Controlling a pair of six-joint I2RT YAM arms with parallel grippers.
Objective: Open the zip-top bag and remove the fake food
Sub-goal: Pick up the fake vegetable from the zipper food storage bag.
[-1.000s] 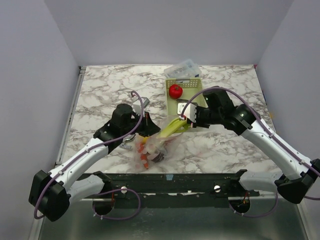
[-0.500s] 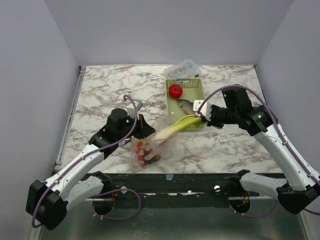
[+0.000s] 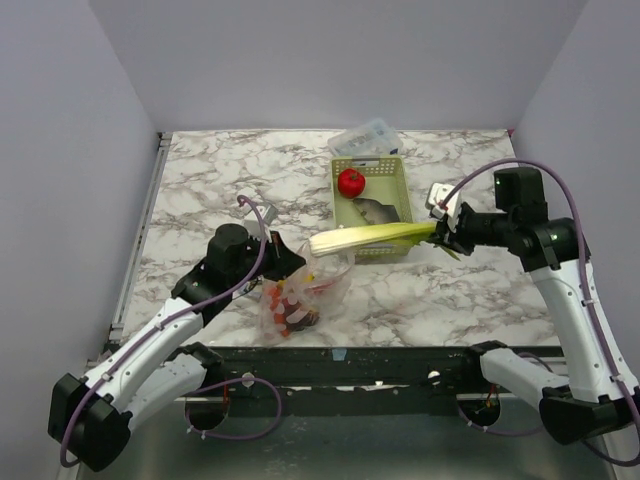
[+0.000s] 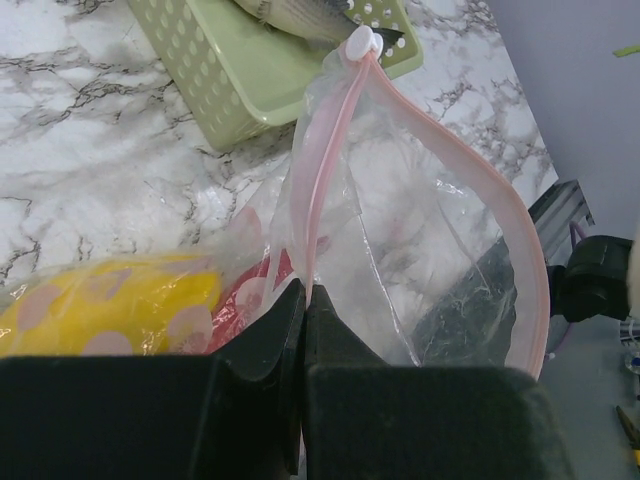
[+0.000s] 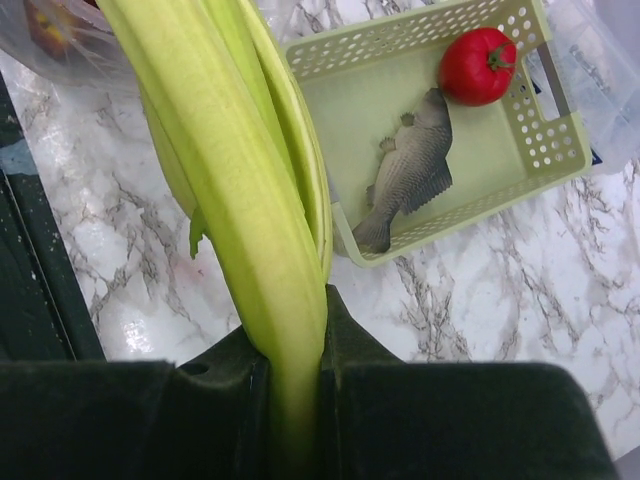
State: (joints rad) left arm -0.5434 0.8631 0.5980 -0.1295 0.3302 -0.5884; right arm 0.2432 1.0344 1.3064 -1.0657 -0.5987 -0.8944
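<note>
The clear zip-top bag [image 3: 305, 292] lies near the table's front edge, its mouth open and its pink strip [image 4: 500, 200] spread wide. My left gripper [image 3: 283, 262] is shut on one side of that strip [image 4: 305, 290]. Fake food sits inside: a yellow lemon [image 4: 110, 305] and a red piece [image 4: 245, 300]. My right gripper [image 3: 441, 232] is shut on the leafy end of the pale green leek [image 3: 368, 237], held level in the air, wholly out of the bag, across the basket's near end. The leek [image 5: 250, 170] fills the right wrist view, clamped between the fingers [image 5: 297, 330].
A pale green slotted basket [image 3: 404, 182] behind the bag holds a red tomato [image 3: 351, 182] and a grey toy fish [image 3: 372, 210]. A clear rigid box [image 3: 365, 137] stands just behind the basket. The table's dark front rail [image 3: 340, 355] runs close below the bag.
My right gripper has drawn the leek out of the bag, moving right and lifting it level. My left gripper has slid a little toward the near left, still gripping the bag.
</note>
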